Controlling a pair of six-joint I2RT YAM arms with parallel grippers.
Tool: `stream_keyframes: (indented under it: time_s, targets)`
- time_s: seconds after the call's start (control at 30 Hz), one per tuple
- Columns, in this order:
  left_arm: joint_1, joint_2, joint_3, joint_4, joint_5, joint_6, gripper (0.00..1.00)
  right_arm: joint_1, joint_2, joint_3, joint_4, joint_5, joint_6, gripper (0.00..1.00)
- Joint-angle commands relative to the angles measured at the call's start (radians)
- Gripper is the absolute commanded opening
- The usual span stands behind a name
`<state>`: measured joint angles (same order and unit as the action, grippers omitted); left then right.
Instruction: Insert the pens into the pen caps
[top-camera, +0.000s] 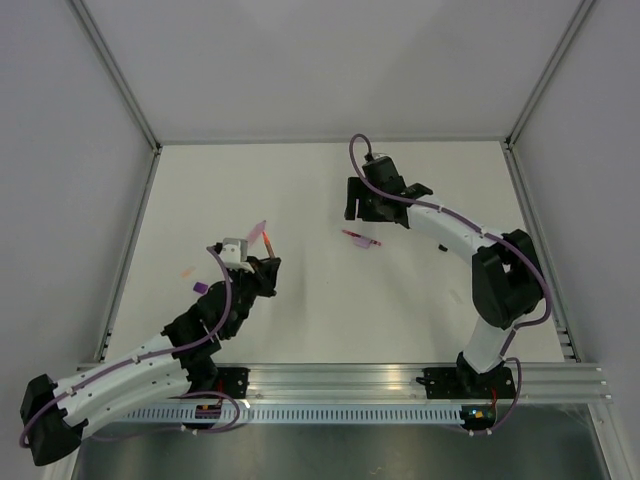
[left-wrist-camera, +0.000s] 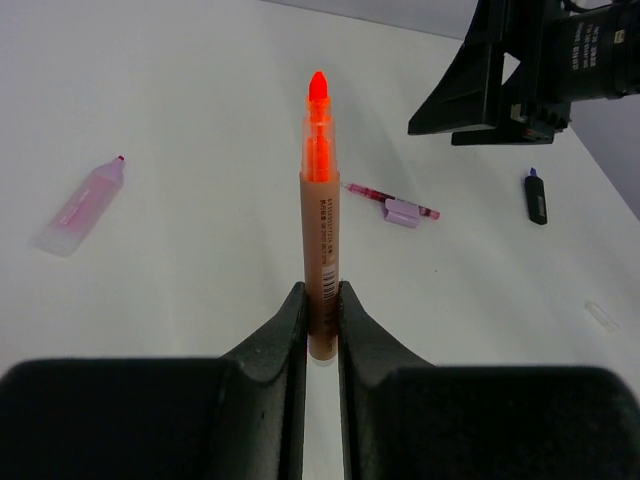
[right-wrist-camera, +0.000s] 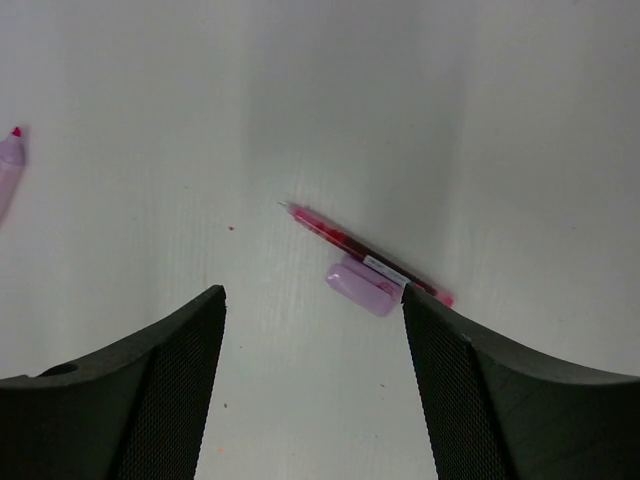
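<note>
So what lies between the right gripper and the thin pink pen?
Only a lilac cap touching the pen, as the right wrist view shows.

My matte white table (top-camera: 320, 190), on it a thin pink-red pen (left-wrist-camera: 390, 200) with a small lilac plastic cap (left-wrist-camera: 402, 212) just beside, a pale pink translucent marker (left-wrist-camera: 80, 205) well apart to my left, a short black pen (left-wrist-camera: 536, 197) further right

White table (top-camera: 300, 310) boxed by pale grey walls (top-camera: 330, 60) — aluminium rail (top-camera: 350, 378) at front.
</note>
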<state>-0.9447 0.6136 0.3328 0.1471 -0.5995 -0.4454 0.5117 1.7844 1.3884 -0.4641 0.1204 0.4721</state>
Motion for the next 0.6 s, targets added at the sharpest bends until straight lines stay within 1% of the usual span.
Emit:
stream_keyframes:
  time_s: [0.0, 0.07, 0.17, 0.2, 0.27, 0.3, 0.37, 0.47, 0.5, 0.57]
  targets:
    - [-0.002, -0.044, 0.067, -0.023, 0.021, -0.012, 0.02, 0.017, -0.059, -0.069, 0.263, -0.154, 0.051, 0.77]
    - [-0.002, -0.066, 0.095, -0.052, -0.003, -0.009, 0.02, 0.017, -0.078, -0.066, 0.257, -0.153, 0.028, 0.78]
    - [-0.002, -0.069, 0.091, -0.07, -0.062, -0.025, 0.02, 0.017, -0.129, -0.1, 0.265, -0.127, -0.053, 0.79]
    - [-0.002, -0.064, 0.086, -0.067, -0.066, -0.035, 0.02, 0.019, -0.135, -0.092, 0.257, -0.067, -0.076, 0.8]
    - [-0.002, -0.051, 0.078, -0.06, -0.048, -0.039, 0.02, 0.016, -0.134, -0.057, 0.208, -0.01, -0.156, 0.8]
    - [-0.002, -0.049, 0.075, -0.057, -0.022, -0.045, 0.02, 0.016, -0.126, -0.04, 0.152, 0.037, -0.183, 0.8]
    - [-0.002, -0.051, 0.063, -0.04, 0.001, -0.052, 0.02, 0.016, -0.099, -0.017, 0.113, 0.074, -0.24, 0.8]
    - [-0.002, -0.055, 0.054, -0.034, 0.024, -0.058, 0.02, 0.016, -0.063, -0.019, 0.104, 0.085, -0.266, 0.8]
    - [-0.002, -0.058, 0.054, -0.037, 0.03, -0.062, 0.02, 0.016, -0.056, -0.022, 0.119, 0.084, -0.265, 0.78]
    - [-0.002, -0.064, 0.054, -0.049, 0.033, -0.065, 0.02, 0.014, -0.048, -0.046, 0.151, 0.024, -0.26, 0.77]
